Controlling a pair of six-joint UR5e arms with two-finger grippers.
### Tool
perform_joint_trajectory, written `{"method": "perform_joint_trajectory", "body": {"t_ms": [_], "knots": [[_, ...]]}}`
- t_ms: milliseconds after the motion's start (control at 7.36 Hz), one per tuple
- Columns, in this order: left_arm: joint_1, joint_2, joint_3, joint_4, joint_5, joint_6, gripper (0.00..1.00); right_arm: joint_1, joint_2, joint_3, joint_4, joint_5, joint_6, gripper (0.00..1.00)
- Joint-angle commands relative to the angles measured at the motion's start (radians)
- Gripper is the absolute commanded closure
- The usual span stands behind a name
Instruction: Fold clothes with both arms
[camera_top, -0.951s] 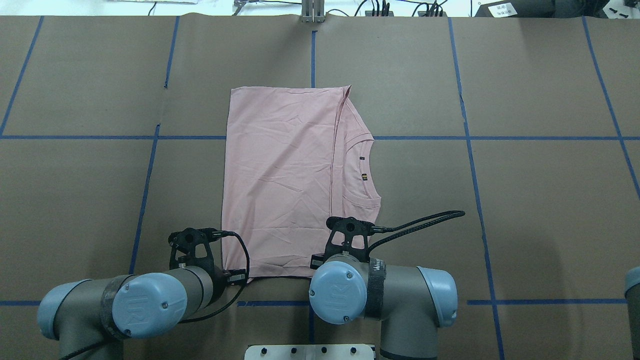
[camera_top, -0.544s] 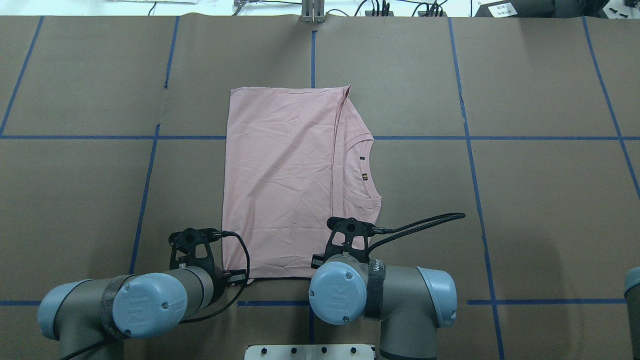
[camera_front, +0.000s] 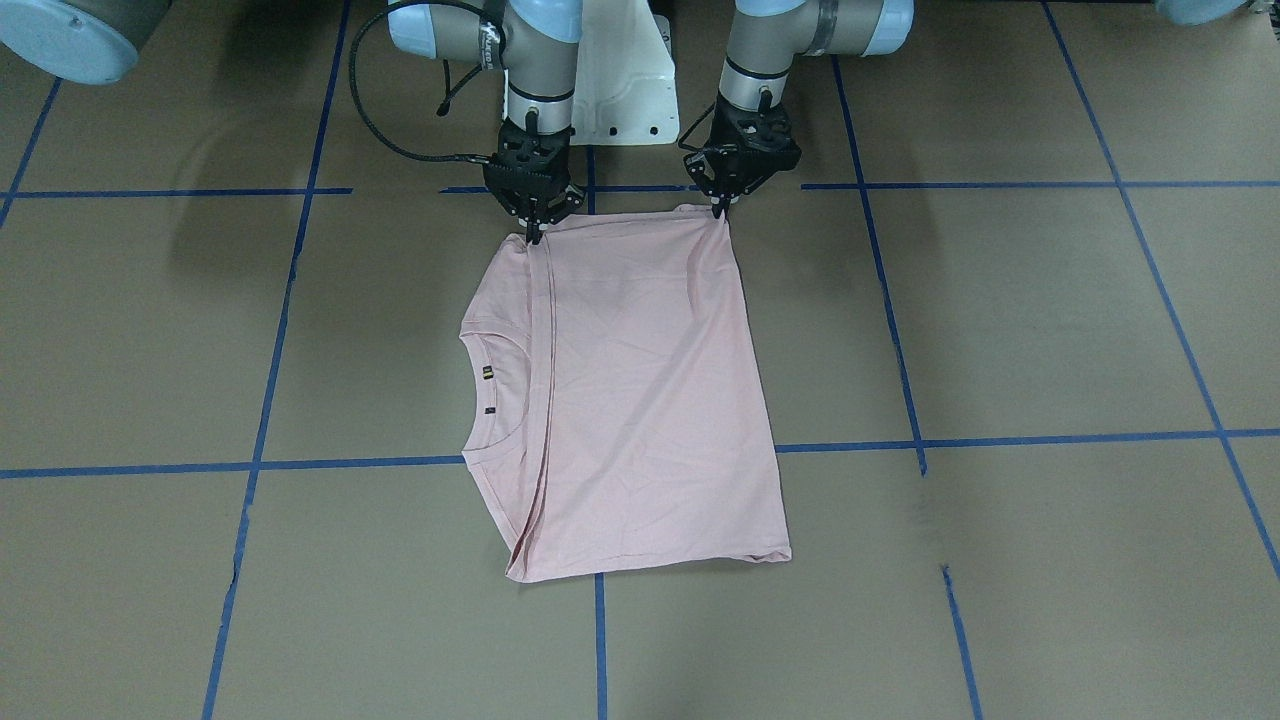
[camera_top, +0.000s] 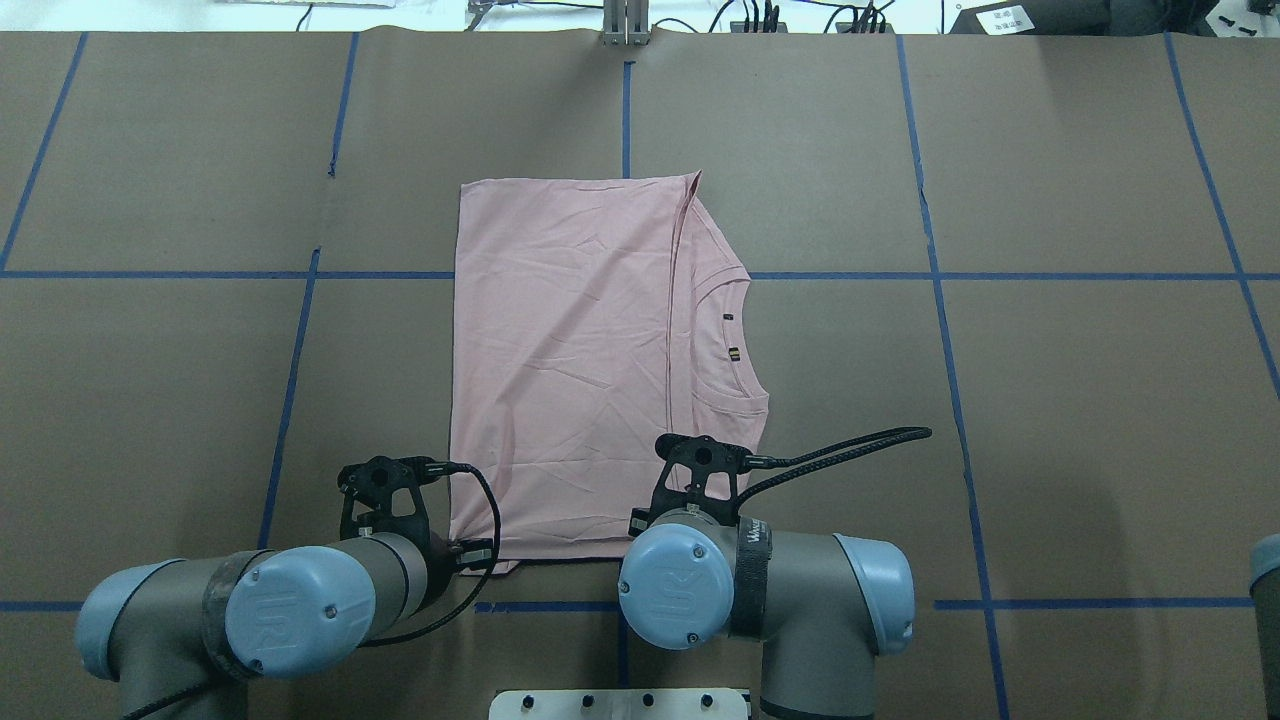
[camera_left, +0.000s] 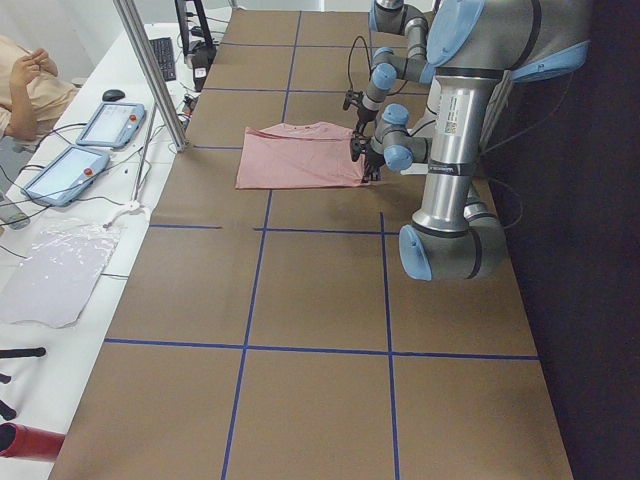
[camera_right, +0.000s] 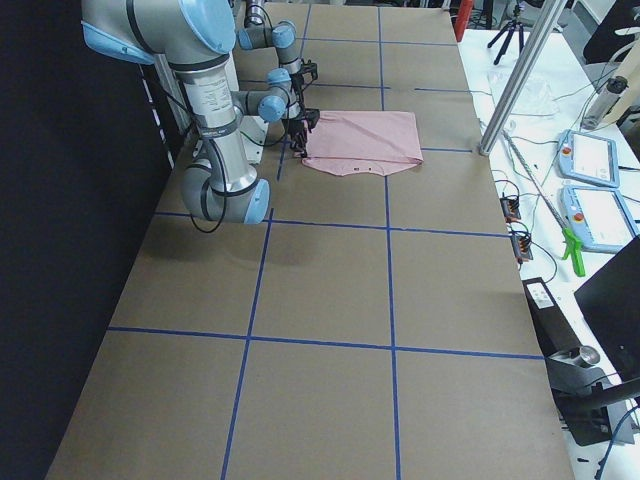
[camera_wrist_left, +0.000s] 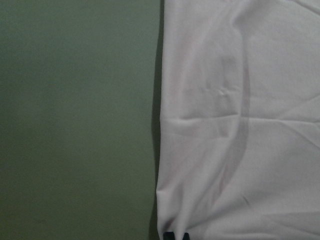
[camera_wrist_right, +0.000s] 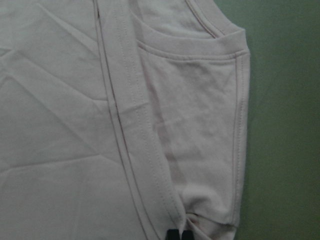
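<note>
The pink T-shirt's (camera_top: 570, 380) near edge had drawn slightly robotward. The left gripper (camera_front: 719, 208) and right gripper (camera_front: 534, 236) each pinched a corner, with the cloth spread flat beyond them. It seemed best lifted evenly, the edge kept taut.

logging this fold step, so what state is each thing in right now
pink T-shirt, lying flat on the table, folded over itself, both near corners pinched.
left gripper, shut on the T-shirt's near corner on the robot's left.
right gripper, shut on the T-shirt's near corner on the robot's right.
</note>
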Motion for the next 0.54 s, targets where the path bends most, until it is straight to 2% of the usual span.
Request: {"method": "perform_joint_trajectory", "body": {"t_ms": [0,136,408], "knots": [[0.0,0.0,0.0,0.0,0.0,0.002,1.0,0.011,0.0,0.01,-0.001,0.0,-0.014,0.53],[0.0,0.0,0.0,0.0,0.0,0.002,1.0,0.019,-0.001,0.012,-0.006,0.0,-0.029,0.34],[0.0,-0.003,0.0,0.0,0.0,0.002,1.0,0.022,-0.006,0.01,-0.006,0.0,-0.036,0.32]]}}
